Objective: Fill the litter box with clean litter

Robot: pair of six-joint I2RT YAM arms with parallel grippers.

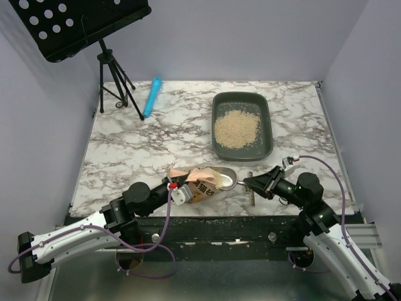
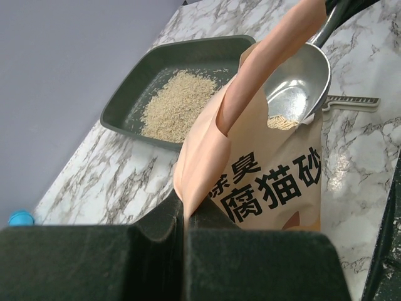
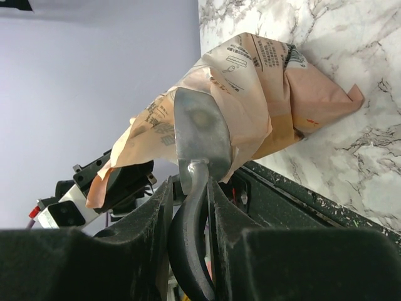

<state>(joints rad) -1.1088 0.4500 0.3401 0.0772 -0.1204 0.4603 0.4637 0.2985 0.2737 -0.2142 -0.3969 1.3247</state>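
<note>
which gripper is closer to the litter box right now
Right. The right gripper sits just in front of the litter box, holding the scoop by its handle. The left gripper is farther off, to the front-left, pinching the bag.

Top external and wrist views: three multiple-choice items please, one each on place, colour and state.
1. What colour is the litter box? A white; B dark grey-green; C blue.
2. The left gripper is: A wide open; B shut on the litter box; C shut on the bag.
3. Where is the clean litter piled? A in the litter box; B on the bag; C in the left gripper.
Key: 1 B, the tray's rim and floor show it. 2 C, the bag's edge is pinched in it. 3 A, the pile sits within the rim.
</note>
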